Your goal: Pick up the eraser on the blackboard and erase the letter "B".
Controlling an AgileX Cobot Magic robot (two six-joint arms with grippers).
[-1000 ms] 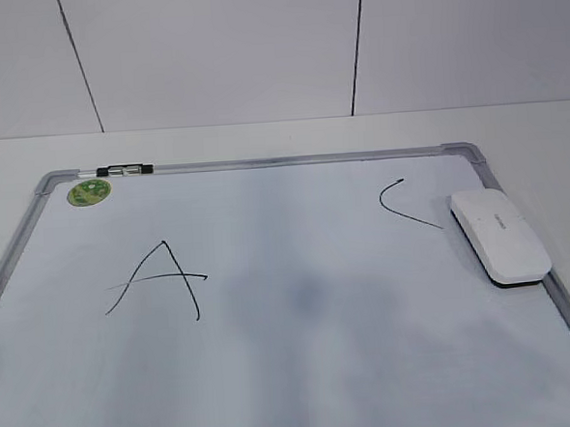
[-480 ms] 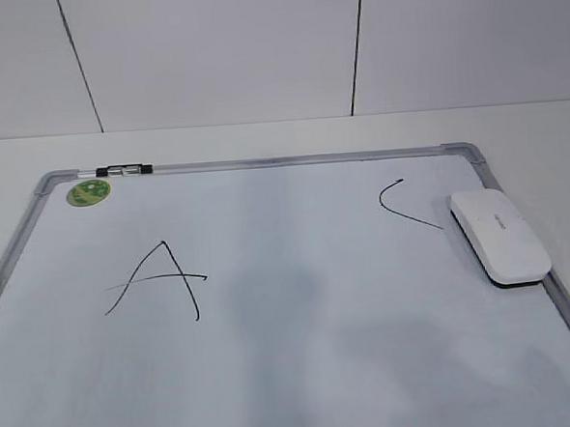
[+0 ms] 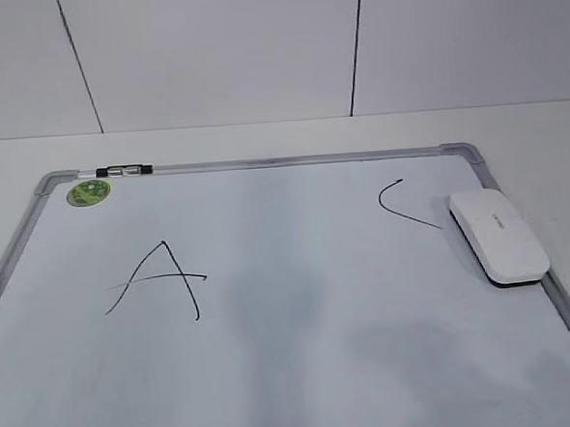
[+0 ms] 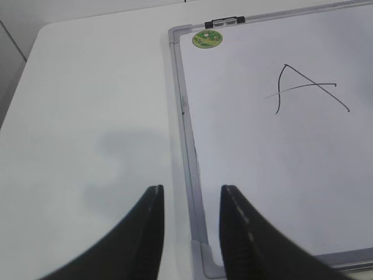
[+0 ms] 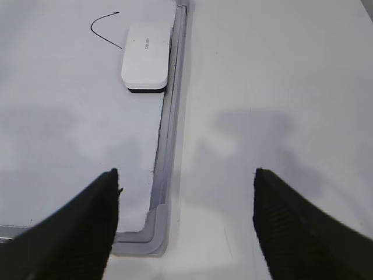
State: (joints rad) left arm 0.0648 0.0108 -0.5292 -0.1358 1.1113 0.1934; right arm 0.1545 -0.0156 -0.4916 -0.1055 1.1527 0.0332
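So the blackboard (image 3: 275, 369) lay flat on the white table (image 3: 261, 137), and the eraser (image 3: 497, 235) sat on its surface right up against the right frame edge, just beside the tail of the curved "C" (image 3: 401, 204). The "A" (image 3: 158, 279) was over on the left half, with the green sticker (image 3: 88, 193) in the top left corner near a little black clip (image 3: 125, 169) on the frame. Honestly couldn't spot any "B" on the board in any view, only a faint greyish smudge around the middle. The right end effector (image 5: 183, 227) was spread wide with nothing in it, hovering over the board's near right corner, and the eraser was well ahead of it, a bit to the left of its centre line and not touching. The left end effector (image 4: 189, 233) was only narrowly apart, also holding nothing, straddling the left frame near the bottom left corner, well away from the eraser.
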